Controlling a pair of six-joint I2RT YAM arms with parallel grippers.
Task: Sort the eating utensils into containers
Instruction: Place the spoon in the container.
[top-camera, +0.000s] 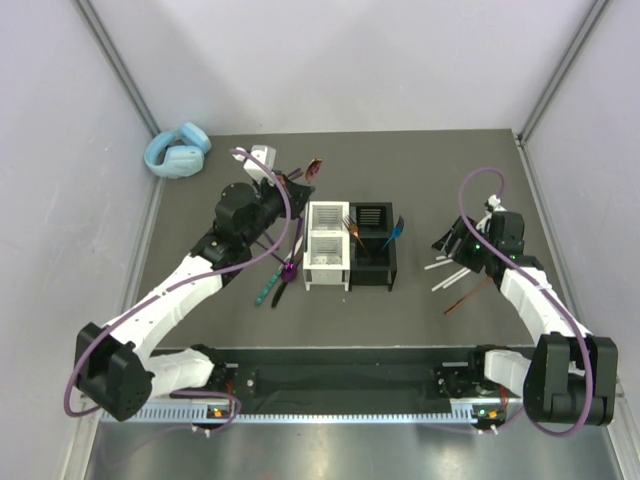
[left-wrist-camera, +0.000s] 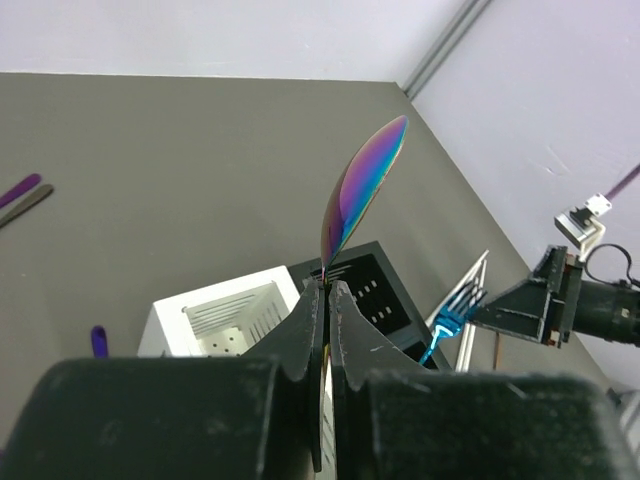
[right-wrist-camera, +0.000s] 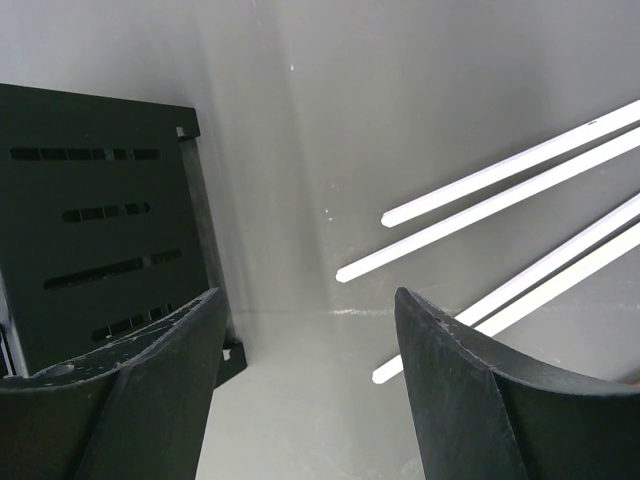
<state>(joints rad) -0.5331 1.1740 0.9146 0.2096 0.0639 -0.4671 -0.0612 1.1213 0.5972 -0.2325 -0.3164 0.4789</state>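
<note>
My left gripper (top-camera: 298, 181) (left-wrist-camera: 326, 286) is shut on the handle of an iridescent purple-blue spoon (left-wrist-camera: 362, 190) (top-camera: 315, 167), held bowl-up above the back left of the white caddy (top-camera: 327, 247) (left-wrist-camera: 215, 312). Right beside the white caddy stands the black caddy (top-camera: 372, 246) (left-wrist-camera: 372, 285) (right-wrist-camera: 100, 230); a blue fork (top-camera: 394, 232) (left-wrist-camera: 455, 306) leans at its right side. My right gripper (top-camera: 456, 241) (right-wrist-camera: 310, 300) hangs open and holds nothing, between the black caddy and several white sticks (top-camera: 446, 268) (right-wrist-camera: 500, 190). A brown stick (top-camera: 466, 297) lies near them.
A purple spoon (top-camera: 290, 267) and a green-handled knife (top-camera: 267, 288) lie on the mat left of the white caddy. Light-blue headphones (top-camera: 178, 150) sit at the back left corner. Grey walls close in the table on three sides.
</note>
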